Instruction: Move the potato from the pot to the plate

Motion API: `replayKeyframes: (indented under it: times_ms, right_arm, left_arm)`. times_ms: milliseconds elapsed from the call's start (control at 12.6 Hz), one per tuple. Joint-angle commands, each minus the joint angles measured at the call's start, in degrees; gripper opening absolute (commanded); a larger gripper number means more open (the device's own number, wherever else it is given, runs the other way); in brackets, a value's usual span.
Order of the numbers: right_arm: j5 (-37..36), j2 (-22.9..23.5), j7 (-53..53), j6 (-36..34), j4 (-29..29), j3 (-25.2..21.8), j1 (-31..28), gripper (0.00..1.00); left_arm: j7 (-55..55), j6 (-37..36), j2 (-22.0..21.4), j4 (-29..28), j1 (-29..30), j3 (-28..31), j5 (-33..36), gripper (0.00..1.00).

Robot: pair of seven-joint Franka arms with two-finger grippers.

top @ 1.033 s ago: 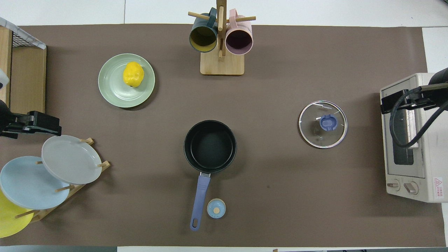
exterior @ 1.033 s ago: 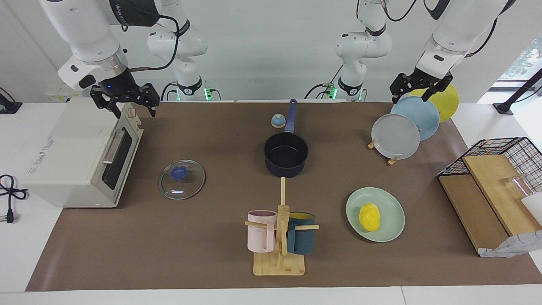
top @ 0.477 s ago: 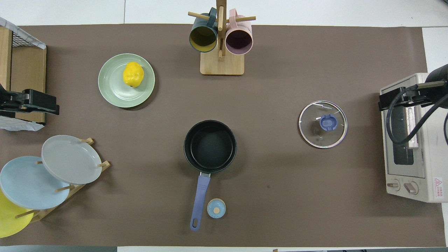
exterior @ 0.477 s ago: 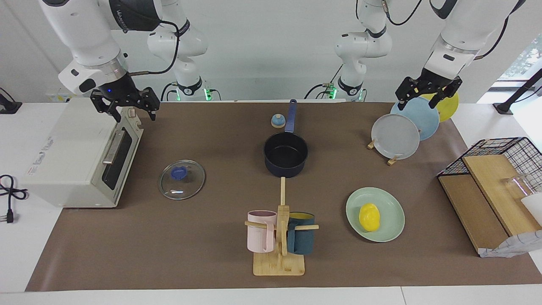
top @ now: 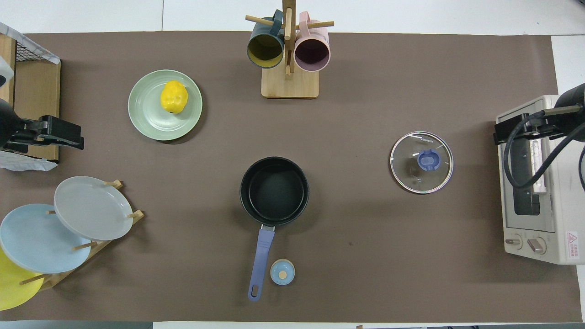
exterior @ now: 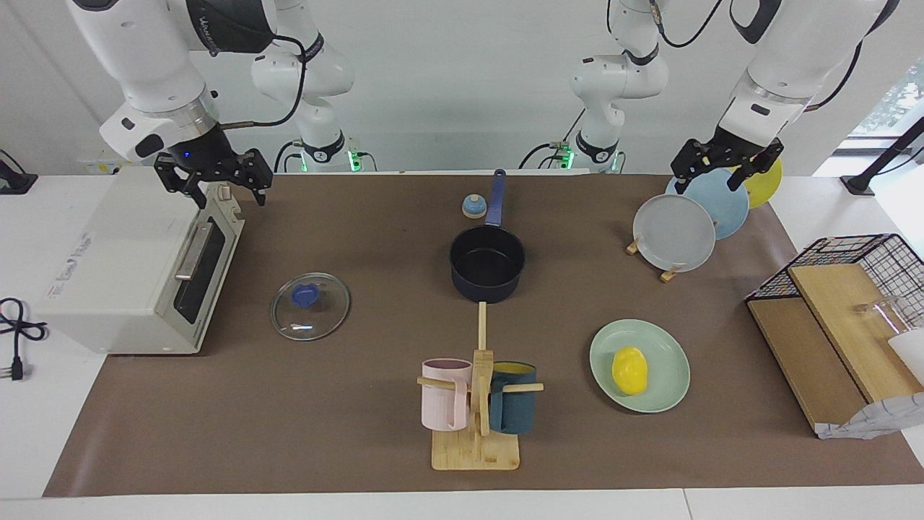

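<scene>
Potato [top: 173,97]: sits on the plate [top: 148,121], off centre.
Pot [top: 274,190]: empty, mid-counter, handle toward the robots.
Glass lid [top: 421,162]: flat beside the toaster oven [top: 539,192].

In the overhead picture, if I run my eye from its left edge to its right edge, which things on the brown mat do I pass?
Rack of plates → mint-green plate holding the potato → pot → glass lid → toaster oven.
</scene>
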Motion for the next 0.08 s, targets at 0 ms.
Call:
replayKeyframes:
  times_ms: [0]
  right_arm:
    - [0.5,-0.7,0.3,0.9,-0.8,0.4,-0.3,1.00]
  left_arm:
    - [0.4,0.6,-0.5,-0.3,0.2,-0.1,-0.5,1.00]
